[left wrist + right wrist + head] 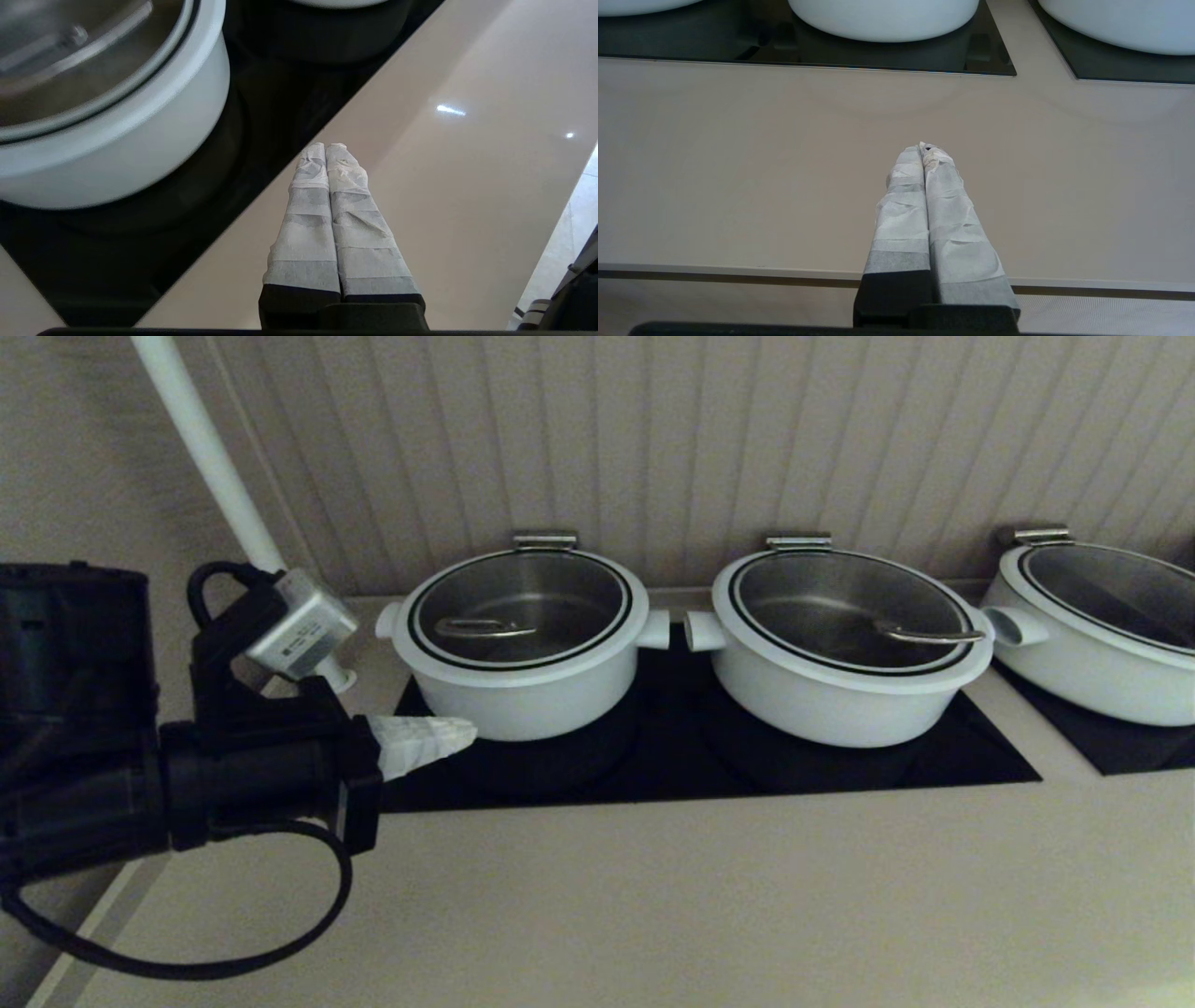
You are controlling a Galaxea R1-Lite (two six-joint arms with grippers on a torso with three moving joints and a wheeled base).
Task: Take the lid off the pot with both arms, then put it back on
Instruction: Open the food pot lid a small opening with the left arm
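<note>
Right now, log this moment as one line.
lid: on pot | left hand: shut, empty, beside pot front | right hand: shut, empty, over counter

The left end effector [464,737] has white, tape-wrapped fingers on a black body, a looping black cable and a silver box, perhaps a camera. The right end effector [924,148] looks the same.

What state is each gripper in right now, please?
Left gripper: closed, holding nothing, beside the pot.
Right gripper: closed, holding nothing, over the counter.
</note>
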